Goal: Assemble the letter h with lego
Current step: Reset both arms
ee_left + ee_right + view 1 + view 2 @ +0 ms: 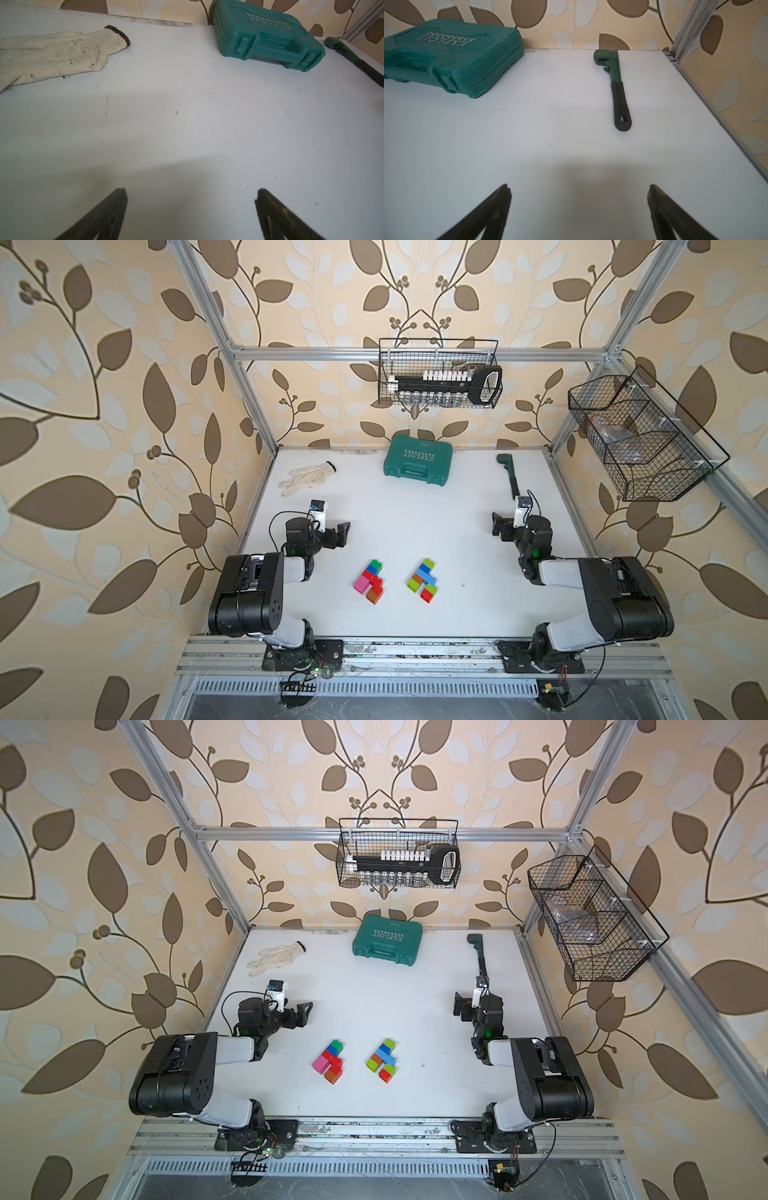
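The lego lies in two flat clusters on the white table point(415, 522), seen in both top views. The left cluster point(374, 580) point(334, 1060) has green, blue, red, pink and orange bricks. The right cluster point(424, 573) point(385, 1052) has lime, blue, orange, green and red bricks. My left gripper point(344, 533) point(306, 1013) point(191, 193) hangs open and empty, behind and left of the left cluster. Behind and right of the right cluster, my right gripper point(496, 524) point(458, 1006) point(579, 189) is open too, with nothing in it. No lego shows in either wrist view.
A teal plastic case point(417, 461) point(266, 35) point(446, 54) stands at the back middle. A white glove point(306, 477) point(52, 54) lies back left, a green wrench point(509, 472) point(616, 83) back right. Wire baskets point(440, 373) point(640, 435) hang on the frame.
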Available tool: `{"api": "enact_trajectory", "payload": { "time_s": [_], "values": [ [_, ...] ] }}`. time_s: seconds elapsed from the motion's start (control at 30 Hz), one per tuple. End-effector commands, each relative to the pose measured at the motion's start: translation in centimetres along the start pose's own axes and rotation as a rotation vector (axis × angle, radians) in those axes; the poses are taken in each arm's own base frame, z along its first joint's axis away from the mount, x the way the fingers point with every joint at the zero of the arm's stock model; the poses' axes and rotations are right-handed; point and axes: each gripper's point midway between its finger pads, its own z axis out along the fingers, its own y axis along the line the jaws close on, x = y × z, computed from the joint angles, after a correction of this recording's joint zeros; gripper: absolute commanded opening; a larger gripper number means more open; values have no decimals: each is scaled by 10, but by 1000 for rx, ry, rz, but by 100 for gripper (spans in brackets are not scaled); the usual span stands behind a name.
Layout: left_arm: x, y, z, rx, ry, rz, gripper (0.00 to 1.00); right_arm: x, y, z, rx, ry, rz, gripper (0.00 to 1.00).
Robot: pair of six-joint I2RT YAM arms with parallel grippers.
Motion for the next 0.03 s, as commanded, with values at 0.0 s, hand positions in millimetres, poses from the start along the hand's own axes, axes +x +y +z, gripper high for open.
{"api": "enact_trajectory", "payload": {
  "time_s": [0.0],
  "values": [
    [-15, -3, 1, 4, -48, 23, 99, -7, -1, 3, 14, -15, 8, 98]
  ]
}}
